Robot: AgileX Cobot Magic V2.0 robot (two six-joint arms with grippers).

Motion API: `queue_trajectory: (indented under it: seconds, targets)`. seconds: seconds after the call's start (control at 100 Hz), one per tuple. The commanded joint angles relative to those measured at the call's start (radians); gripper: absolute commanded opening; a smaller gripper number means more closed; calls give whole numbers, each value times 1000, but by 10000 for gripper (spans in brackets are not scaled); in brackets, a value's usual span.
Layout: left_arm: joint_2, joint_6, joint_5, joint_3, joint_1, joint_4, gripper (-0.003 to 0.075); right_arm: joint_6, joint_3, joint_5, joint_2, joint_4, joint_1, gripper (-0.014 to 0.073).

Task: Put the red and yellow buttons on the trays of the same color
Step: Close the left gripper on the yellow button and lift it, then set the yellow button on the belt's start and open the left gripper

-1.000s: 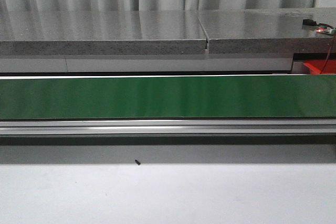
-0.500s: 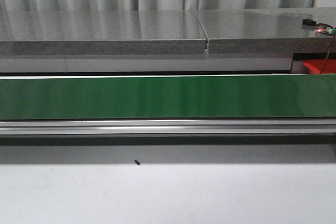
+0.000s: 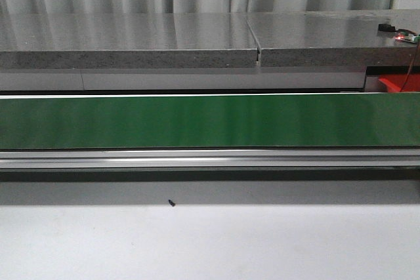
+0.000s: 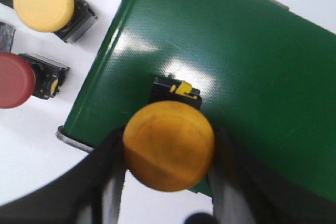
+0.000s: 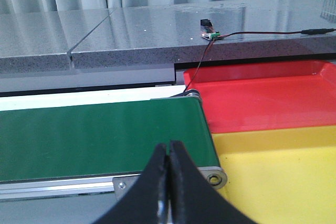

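Note:
In the left wrist view, a yellow button with a black base hangs above the end of the green belt. My left gripper is shut on its cap, one finger against each side. Another yellow button and a red button lie on the white table beside the belt. In the right wrist view, my right gripper is shut and empty above the belt's other end. The red tray and the yellow tray lie just beyond it. Neither gripper shows in the front view.
The front view shows the long green belt with its metal rail and a grey stone counter behind. A corner of the red tray peeks out at far right. A small circuit board with a wire lies on the counter.

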Motion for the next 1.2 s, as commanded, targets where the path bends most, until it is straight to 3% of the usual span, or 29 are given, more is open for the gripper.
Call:
queue_trajectory:
  seconds: [0.0, 0.05, 0.21, 0.27, 0.62, 0.83, 1.19]
  targets:
    - [-21, 1, -25, -35, -8, -7, 193, -6, -15, -75, -21, -10, -4, -68]
    - [-19, 1, -23, -35, -8, -13, 245, -6, -15, -75, -21, -10, -4, -68]
    - [-19, 19, -27, -49, -8, -58, 531, -6, -15, -75, -21, -10, -4, -68]
    - [-21, 22, -29, -53, -8, -73, 574, -6, -15, -75, -21, -10, -4, -68]
    - [-117, 22, -70, -65, 12, -86, 575, -6, -15, -75, -21, -10, -4, -68]
    - [-169, 82, 28, -65, 130, -73, 572, -6, -15, -75, -21, -10, -4, -68]
    - [-169, 237, 61, -52, 337, -104, 566, -6, -15, -75, -21, -10, -4, -68]
